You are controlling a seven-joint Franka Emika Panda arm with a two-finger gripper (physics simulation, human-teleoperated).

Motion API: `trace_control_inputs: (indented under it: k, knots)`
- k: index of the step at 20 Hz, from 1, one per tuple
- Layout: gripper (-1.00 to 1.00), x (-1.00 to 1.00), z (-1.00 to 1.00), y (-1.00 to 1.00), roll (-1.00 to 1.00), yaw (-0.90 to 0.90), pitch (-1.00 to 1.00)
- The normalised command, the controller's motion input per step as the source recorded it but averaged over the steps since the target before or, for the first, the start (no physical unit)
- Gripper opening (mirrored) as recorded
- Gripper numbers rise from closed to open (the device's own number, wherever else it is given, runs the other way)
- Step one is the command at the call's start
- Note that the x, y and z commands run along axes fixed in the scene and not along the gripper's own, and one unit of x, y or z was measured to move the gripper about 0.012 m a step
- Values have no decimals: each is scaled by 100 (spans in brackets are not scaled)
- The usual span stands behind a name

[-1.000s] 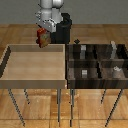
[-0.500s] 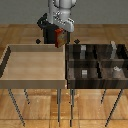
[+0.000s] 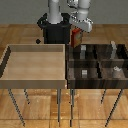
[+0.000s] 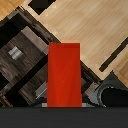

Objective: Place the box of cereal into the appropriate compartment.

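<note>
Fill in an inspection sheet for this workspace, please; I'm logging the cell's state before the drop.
Surface: light wooden tray beside dark compartmented bin, both on thin legs.
Job's things: box of cereal, red-orange, held above the bin's far edge.
Clutter: small grey-white items in several compartments.
Grippers: gripper shut on the box of cereal.
Cables: nothing seen.
Surroundings: wooden floor; dark robot base behind.

End effector (image 3: 77, 31) holds cereal box (image 3: 77, 38) above dark compartment bin (image 3: 95, 82).
</note>
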Motion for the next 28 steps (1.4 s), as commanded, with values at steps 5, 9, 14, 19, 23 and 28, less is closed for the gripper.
trace_control_inputs:
  k: [5, 9, 14, 19, 23, 28]
  knots:
    - [-100, 0, 0, 100, 0, 0, 0]
    - [-100, 0, 0, 100, 0, 0, 0]
    - [-100, 0, 0, 100, 0, 0, 0]
    - [-100, 0, 0, 100, 0, 0, 0]
    - [-100, 0, 0, 50, 0, 0, 0]
    - [-100, -20, 0, 0, 0, 0, 0]
